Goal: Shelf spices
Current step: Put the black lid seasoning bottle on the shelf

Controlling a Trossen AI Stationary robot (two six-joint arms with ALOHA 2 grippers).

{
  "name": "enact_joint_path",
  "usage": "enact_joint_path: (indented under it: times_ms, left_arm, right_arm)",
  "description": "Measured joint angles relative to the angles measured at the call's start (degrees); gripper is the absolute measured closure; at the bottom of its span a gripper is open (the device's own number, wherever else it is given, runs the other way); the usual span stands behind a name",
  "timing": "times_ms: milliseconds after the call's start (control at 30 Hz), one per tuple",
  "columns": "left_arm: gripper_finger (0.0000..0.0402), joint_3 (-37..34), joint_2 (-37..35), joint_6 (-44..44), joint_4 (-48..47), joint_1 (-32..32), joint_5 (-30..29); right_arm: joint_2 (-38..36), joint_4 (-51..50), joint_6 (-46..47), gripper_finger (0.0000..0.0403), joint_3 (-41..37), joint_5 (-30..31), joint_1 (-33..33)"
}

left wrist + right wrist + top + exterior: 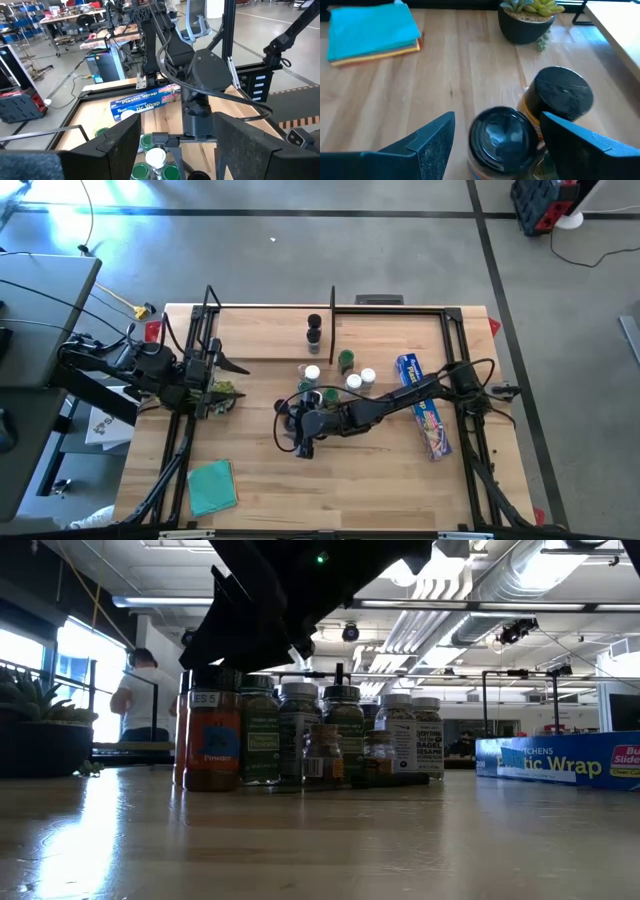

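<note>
Several spice jars [335,375] with white, green and black caps stand upright in a cluster at mid-table. In the low view they form a row [320,735]. Two dark-capped jars [314,330] stand on the pale plank shelf [265,345] between its black uprights at the far side. My right gripper [497,145] is open over the near left of the cluster, slanting down. Its fingers stand on either side of a black-capped jar [502,132], and a second black-capped jar [561,96] is just beyond. My left gripper [177,155] waits open at the table's left, beside the shelf.
A long blue wrap box [425,405] lies at the right under my right arm. A small potted plant [527,20] sits at the left near my left gripper. A teal folded stack [212,485] lies near the front left. Bare wood lies along the near edge.
</note>
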Motion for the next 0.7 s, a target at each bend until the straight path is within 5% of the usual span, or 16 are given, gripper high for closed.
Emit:
enact_joint_path:
  times_ms: [333,533,700]
  left_arm:
    - [0.0157,0.0,0.0,0.0,-0.4,0.0,0.0]
    - [0.0157,0.0,0.0,0.0,-0.6,0.0,0.0]
    - [0.0157,0.0,0.0,0.0,-0.5,0.0,0.0]
  right_arm:
    - [-6.5,-10.2,-3.1,0.0116,5.6,4.3,-0.8]
    - [-6.2,-10.0,-0.9,0.0116,5.6,1.5,0.6]
    - [-2.7,-9.9,3.9,0.0116,4.7,5.4,1.6]
